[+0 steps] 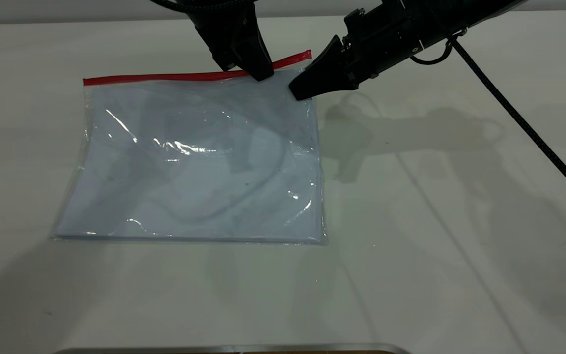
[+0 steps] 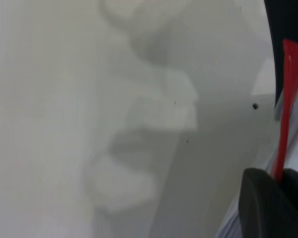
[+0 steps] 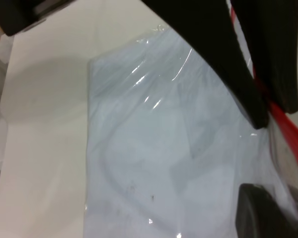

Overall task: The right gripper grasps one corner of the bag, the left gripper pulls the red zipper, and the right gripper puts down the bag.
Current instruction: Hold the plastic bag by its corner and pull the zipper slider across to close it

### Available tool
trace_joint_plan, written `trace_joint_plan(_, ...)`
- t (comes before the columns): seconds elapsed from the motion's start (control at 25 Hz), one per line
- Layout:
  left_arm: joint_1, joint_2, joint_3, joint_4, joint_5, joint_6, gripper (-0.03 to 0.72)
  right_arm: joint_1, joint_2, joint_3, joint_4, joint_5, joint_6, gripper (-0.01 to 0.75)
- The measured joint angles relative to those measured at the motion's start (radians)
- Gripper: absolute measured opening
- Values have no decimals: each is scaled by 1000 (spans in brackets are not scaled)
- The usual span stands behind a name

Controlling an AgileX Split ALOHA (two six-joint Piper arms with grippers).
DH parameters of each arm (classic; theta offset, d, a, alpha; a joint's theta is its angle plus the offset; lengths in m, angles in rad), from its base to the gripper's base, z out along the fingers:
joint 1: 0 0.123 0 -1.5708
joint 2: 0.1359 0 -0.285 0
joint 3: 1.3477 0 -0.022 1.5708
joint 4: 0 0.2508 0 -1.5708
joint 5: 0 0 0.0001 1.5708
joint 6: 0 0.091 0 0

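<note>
The clear bag (image 1: 189, 162) lies on the white table with white sheets inside; it also shows in the right wrist view (image 3: 154, 163). The red zipper (image 1: 165, 77) runs along its far edge, and its right end is raised off the table. My left gripper (image 1: 259, 74) is shut on the red zipper near that end; the left wrist view shows the red strip (image 2: 288, 99) running in between its jaws (image 2: 279, 176). My right gripper (image 1: 300, 92) is shut on the bag's far right corner, with plastic between its jaws (image 3: 283, 208). The zipper's slider tab is hidden.
A braided black cable (image 1: 523, 123) hangs from the right arm across the table's right side. A metal edge (image 1: 234, 348) lies along the near border. The white table (image 1: 435, 246) stretches right of and in front of the bag.
</note>
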Motion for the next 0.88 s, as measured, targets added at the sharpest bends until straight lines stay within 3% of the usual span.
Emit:
trace_joint_plan(0.32, 10, 0, -5, -16, -5, -54, 53, -73, 0, 0, 2, 23, 86, 33)
trace_joint_plan(0.64, 76, 0, -8, 106, 29, -164, 53, -199, 0, 0, -2, 14, 121, 34)
trace_joint_plan(0.88, 131, 0, -8, 158, 94, -228, 53, -248, 0, 0, -18, -46, 165, 36)
